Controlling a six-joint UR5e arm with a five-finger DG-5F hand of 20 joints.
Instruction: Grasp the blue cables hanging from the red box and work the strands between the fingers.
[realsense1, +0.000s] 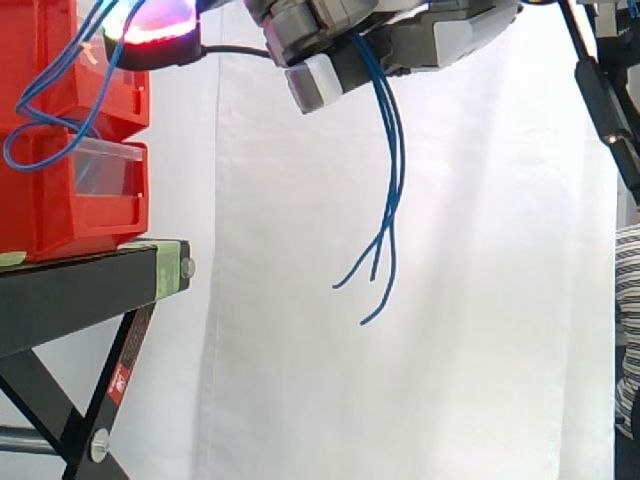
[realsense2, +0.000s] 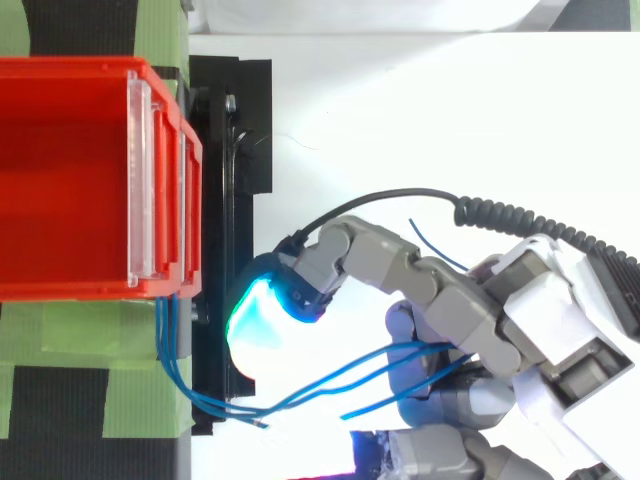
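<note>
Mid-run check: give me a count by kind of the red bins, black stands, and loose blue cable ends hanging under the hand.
Red bins: 2, stacked, upper and lower
Black stand: 1
Loose ends of the blue cables below the hand: 3
Total: 6

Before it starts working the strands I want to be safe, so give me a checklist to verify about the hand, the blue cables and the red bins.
1. Thin blue cables gripped: ok, they pass between the hand's curled fingers.
2. Cables run from the stacked red plastic bins: ok.
3. Slack between bins and hand: ok, strands sag.
4. Loose ends free: ok, hanging clear of the black metal stand.
5. Grip firmness: cannot tell.
</note>
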